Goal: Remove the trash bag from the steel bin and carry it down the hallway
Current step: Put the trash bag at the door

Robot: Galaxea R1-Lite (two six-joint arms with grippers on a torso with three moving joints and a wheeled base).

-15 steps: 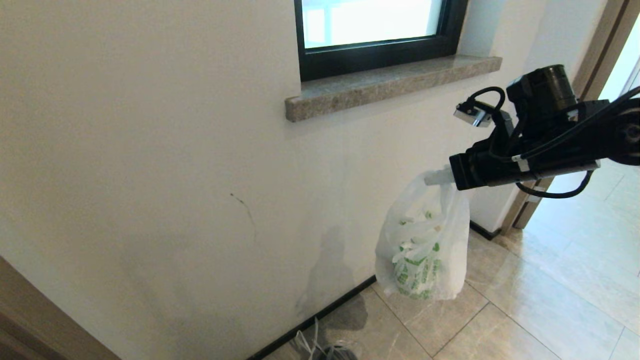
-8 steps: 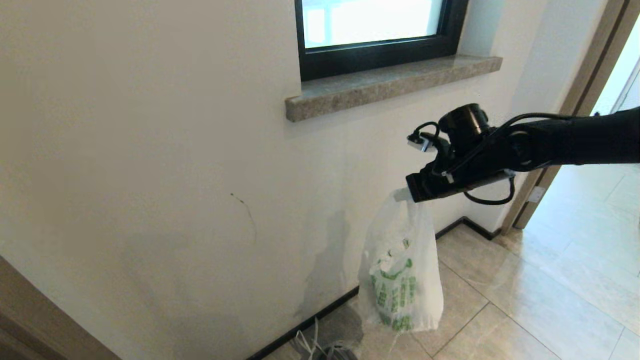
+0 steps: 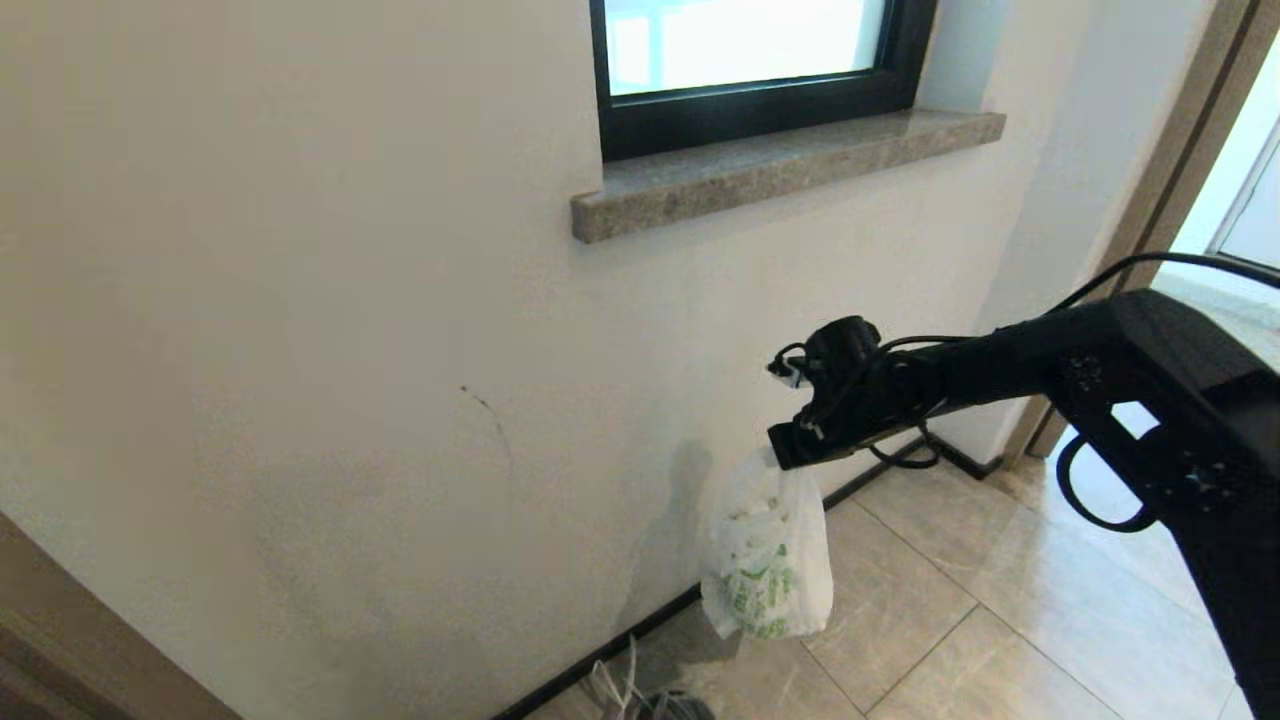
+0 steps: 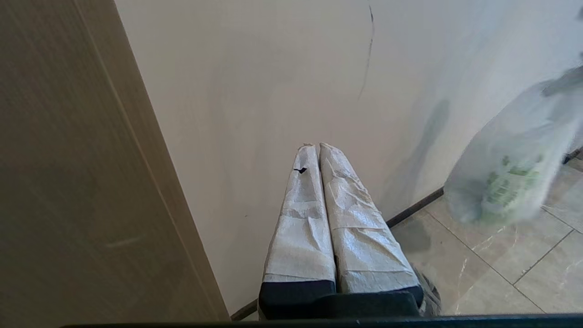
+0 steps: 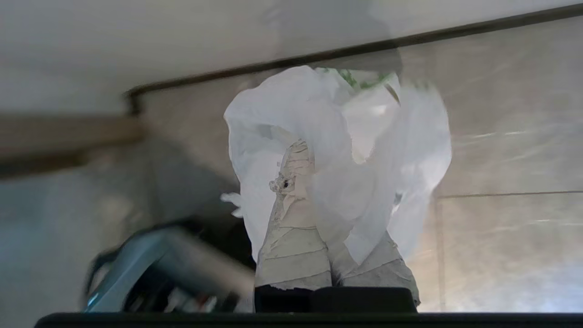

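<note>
The thin white plastic trash bag with green print (image 3: 766, 560) is held by its gathered top in the right pincer (image 3: 776, 458), whose taped fingers (image 5: 291, 218) are closed on the plastic. It hangs clear of the beige tiled hallway floor (image 3: 960, 620), near the white wall, below the stone window sill (image 3: 780, 170). Removal appears done; carrying is judged to remain. The left pincer (image 4: 316, 148) is closed and empty.

The green print on the trash bag (image 3: 766, 575) is too blurred to read
</note>
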